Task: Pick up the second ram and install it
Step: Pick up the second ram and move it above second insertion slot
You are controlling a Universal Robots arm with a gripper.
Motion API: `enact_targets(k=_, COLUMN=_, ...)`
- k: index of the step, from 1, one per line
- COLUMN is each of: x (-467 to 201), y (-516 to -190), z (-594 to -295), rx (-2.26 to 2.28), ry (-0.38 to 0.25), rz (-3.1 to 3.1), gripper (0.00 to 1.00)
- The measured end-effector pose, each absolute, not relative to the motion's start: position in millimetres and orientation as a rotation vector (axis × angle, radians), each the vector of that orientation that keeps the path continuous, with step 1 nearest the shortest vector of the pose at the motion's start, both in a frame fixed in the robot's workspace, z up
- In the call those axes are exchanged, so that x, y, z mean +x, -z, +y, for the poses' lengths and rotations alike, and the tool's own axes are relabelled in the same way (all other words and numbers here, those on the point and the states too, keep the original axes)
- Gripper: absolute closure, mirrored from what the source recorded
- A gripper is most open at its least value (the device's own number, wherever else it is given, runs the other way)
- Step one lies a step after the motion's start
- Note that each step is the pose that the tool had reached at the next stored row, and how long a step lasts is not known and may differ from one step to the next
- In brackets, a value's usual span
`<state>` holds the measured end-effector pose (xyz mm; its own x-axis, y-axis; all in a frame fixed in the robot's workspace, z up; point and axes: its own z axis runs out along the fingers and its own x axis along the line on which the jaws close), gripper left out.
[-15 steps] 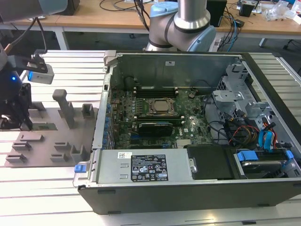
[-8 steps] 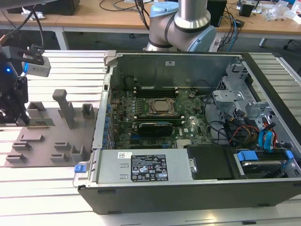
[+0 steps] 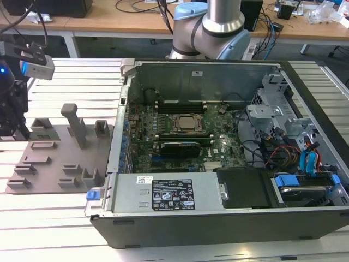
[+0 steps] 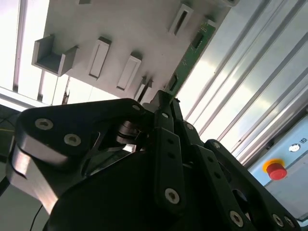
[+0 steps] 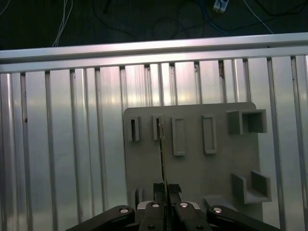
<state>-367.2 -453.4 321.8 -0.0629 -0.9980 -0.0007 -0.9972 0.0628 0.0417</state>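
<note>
Jaws are closed on the memory stick (image 4: 188, 60), one pad against each flat face, so the green board stands on edge between them. Long axis of the stick runs across the closing direction and reaches out past the jaws on one side. In the second wrist view it shows against one edge of the grey holder plate (image 4: 120, 33). In the first wrist view the stick (image 5: 162, 154) appears edge-on as a thin line running from the jaw gap to a slot block (image 5: 158, 128) on the plate. Stick and jaws are in contact, with no approach gap between them. The stick's lower edge is clear of that slot, not seated in it. The plate lies flat on the slatted metal counter (image 5: 57, 144). In the exterior view the open computer case (image 3: 218, 226) stands just beside the plate, toward the exterior view's right, with its motherboard (image 3: 223, 143) exposed.
</note>
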Motion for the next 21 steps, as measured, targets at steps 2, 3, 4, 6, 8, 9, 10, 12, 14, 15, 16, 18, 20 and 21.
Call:
enact_targets(k=2, x=-367, y=-328, z=-453, rx=2.131, ry=0.048, rz=-2.270, gripper=0.86)
enact_targets(k=3, x=-367, y=-329, z=-453, rx=2.131, ry=0.048, rz=-2.269, gripper=0.86)
enact_targets(k=4, x=-367, y=-332, z=-453, rx=2.131, ry=0.048, rz=-2.269, gripper=0.86)
enact_targets(k=6, x=-367, y=-338, z=-453, rx=2.131, ry=0.048, rz=-2.269, gripper=0.86)
enact_targets(k=8, x=-367, y=-344, z=-453, rx=2.131, ry=0.048, rz=-2.269, gripper=0.86)
enact_targets(k=9, x=-367, y=-346, z=-453, rx=2.131, ry=0.048, rz=-2.269, gripper=0.86)
enact_targets(k=10, x=-367, y=-348, z=-453, rx=2.131, ry=0.048, rz=-2.269, gripper=0.86)
enact_targets(k=12, x=-367, y=-353, z=-453, rx=2.131, ry=0.048, rz=-2.269, gripper=0.86)
enact_targets(k=14, x=-367, y=-358, z=-453, rx=2.131, ry=0.048, rz=-2.269, gripper=0.86)
enact_targets(k=15, x=-367, y=-360, z=-453, rx=2.131, ry=0.048, rz=-2.270, gripper=0.86)
enact_targets(k=16, x=-367, y=-361, z=-453, rx=2.131, ry=0.048, rz=-2.269, gripper=0.86)
enact_targets(k=18, x=-367, y=-365, z=-453, rx=2.131, ry=0.048, rz=-2.270, gripper=0.86)
enact_targets(k=20, x=-367, y=-368, z=-453, rx=2.131, ry=0.048, rz=-2.269, gripper=0.86)
enact_targets(k=21, x=-367, y=-370, z=-453, rx=2.131, ry=0.048, rz=-2.269, gripper=0.86)
